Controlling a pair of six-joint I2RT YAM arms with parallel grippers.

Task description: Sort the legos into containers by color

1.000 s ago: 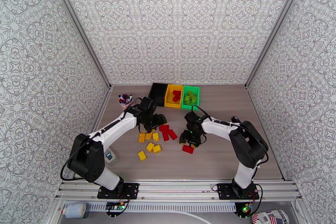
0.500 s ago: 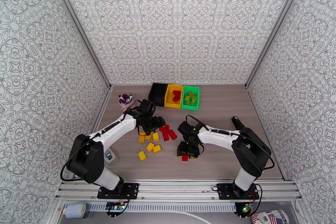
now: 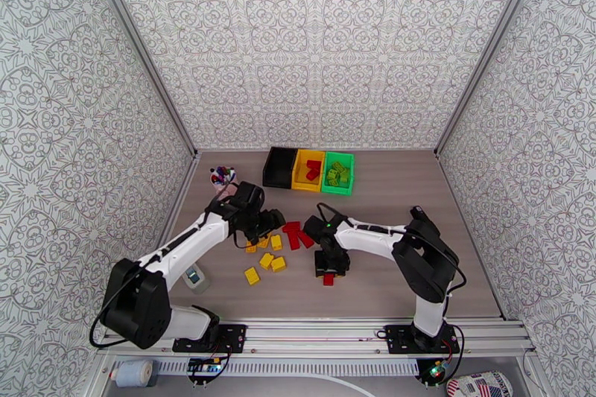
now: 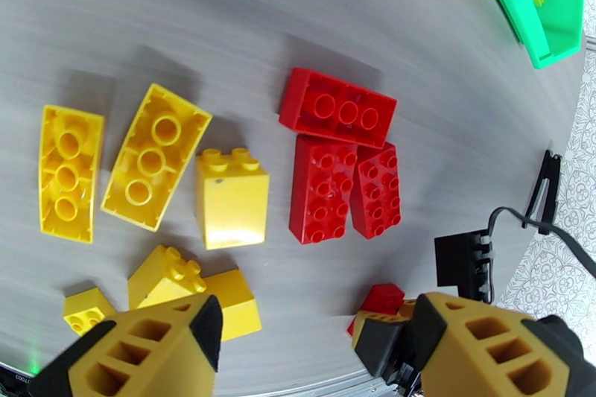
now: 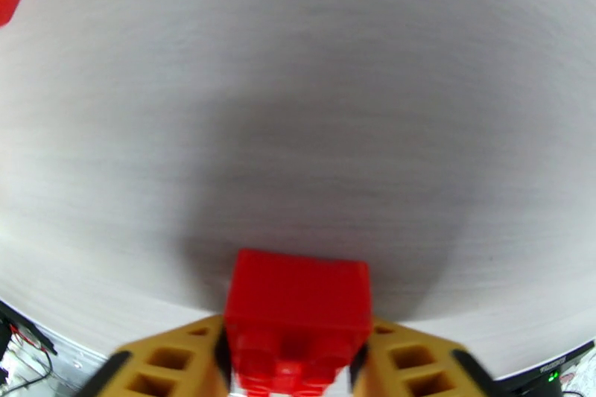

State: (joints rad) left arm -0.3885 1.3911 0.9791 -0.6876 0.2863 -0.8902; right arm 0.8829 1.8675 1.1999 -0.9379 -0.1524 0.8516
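Red plastic sits pinched in the right gripper. In the right wrist view a small red brick fills the gap between the two yellow fingers and touches both. From above, that brick lies near the middle of the table, just on the near side of the gripper and well apart from the bins at the far edge. Whether it has left the tabletop I cannot tell.

The left gripper stands wide with nothing between its fingers. It hovers over the loose legos: three red bricks touching side by side, with yellow bricks to their left.

At the far edge the black bin is on the left, the yellow bin in the middle and the green bin on the right. Red pieces already lie in the yellow bin and green ones in the green bin, so this brick most likely belongs in the yellow one.

The fingers seem to hold only the brick's near end, with much of it standing out beyond the tips, so a quick swing could twist it loose. A straight, unhurried lift would be best, high enough to pass over the red cluster. The carry should then run far and slightly left, staying off the left arm working beside that route. Lowering into the bin mouth before letting go would stop the brick bouncing out.

No brand, label or lettering can be read on bricks, bins or arms; a stars-and-stripes printed bundle lies at the near right corner, below the rail
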